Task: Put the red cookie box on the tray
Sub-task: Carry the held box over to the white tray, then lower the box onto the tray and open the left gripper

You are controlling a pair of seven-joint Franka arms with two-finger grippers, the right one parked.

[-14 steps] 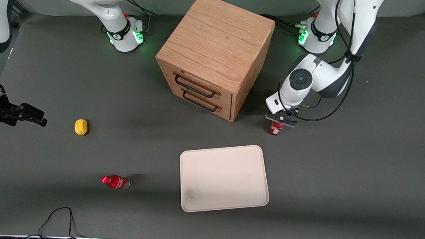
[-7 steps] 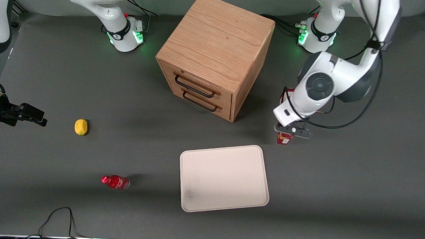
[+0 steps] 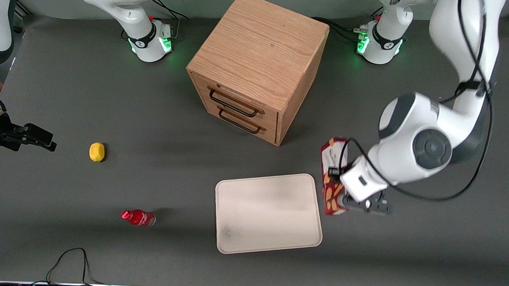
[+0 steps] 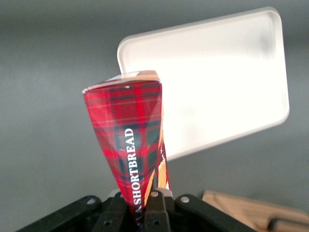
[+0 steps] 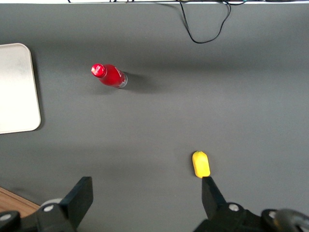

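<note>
The red cookie box point(image 3: 332, 179) is a slim red tartan box with cookie pictures. It hangs in the air, gripped by one end in my left gripper point(image 3: 340, 201). It is above the table just beside the tray's edge toward the working arm's end. The tray point(image 3: 269, 213) is pale cream, lies flat and holds nothing. In the left wrist view the gripper point(image 4: 140, 212) is shut on the box point(image 4: 129, 140), whose free end points toward the tray point(image 4: 217, 82). The tray's edge also shows in the right wrist view point(image 5: 17, 87).
A wooden drawer cabinet point(image 3: 257, 67) stands farther from the front camera than the tray. A small red bottle point(image 3: 138, 217) and a yellow lemon point(image 3: 96, 151) lie toward the parked arm's end. A black cable point(image 3: 70, 259) loops at the table's front edge.
The gripper has lifted the box from the table beside the cabinet and carried it nearer the front camera, to beside the tray. The box now shows its long side.
</note>
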